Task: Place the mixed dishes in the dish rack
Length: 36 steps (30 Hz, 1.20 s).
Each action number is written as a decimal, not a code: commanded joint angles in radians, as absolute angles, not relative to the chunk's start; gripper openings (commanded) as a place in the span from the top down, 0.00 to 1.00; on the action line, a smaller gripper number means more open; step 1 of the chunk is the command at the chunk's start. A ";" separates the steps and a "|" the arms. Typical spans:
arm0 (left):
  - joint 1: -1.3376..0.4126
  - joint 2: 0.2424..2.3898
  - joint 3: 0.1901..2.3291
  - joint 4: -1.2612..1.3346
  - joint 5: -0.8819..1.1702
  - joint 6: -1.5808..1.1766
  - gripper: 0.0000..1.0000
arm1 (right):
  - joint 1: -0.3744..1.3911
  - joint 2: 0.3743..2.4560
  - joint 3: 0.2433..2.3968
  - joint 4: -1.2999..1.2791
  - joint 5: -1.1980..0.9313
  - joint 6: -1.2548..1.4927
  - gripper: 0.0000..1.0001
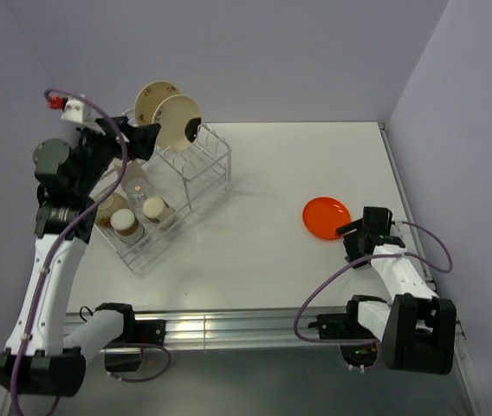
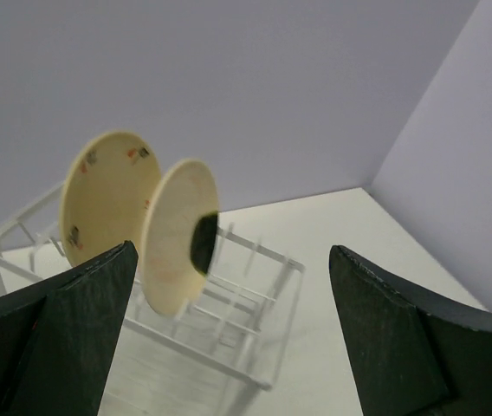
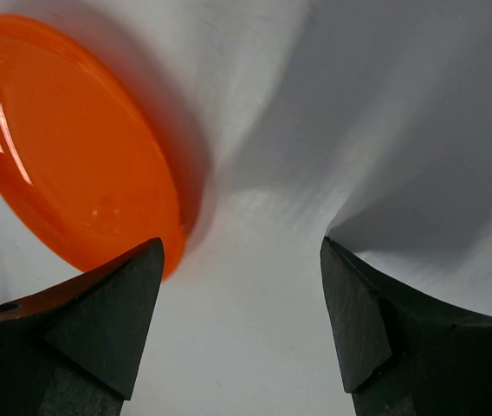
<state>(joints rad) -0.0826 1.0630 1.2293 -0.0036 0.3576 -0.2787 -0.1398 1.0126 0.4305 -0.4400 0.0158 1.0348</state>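
The white wire dish rack [image 1: 196, 178] stands at the table's left. Two cream plates [image 1: 177, 121] stand on edge in its tall slotted section; they also show in the left wrist view [image 2: 107, 195]. Several cups [image 1: 127, 223] stand in the lower tray section. My left gripper [image 1: 146, 139] is open and empty, just left of the plates; in its wrist view [image 2: 229, 347] the rack [image 2: 268, 260] lies ahead. The orange plate [image 1: 326, 216] lies flat on the table at the right. My right gripper [image 1: 356, 232] is open and empty just right of it, with the plate [image 3: 68, 147] by its left finger [image 3: 99, 334].
Grey walls close the table at the back and right. The table's right edge [image 1: 399, 186] runs close to the right arm. A metal rail [image 1: 229, 325] lines the near edge by the arm bases.
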 commanded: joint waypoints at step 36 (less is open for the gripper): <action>-0.242 0.778 0.980 0.029 0.624 -0.660 0.01 | -0.063 1.028 0.555 -0.254 0.015 0.755 1.00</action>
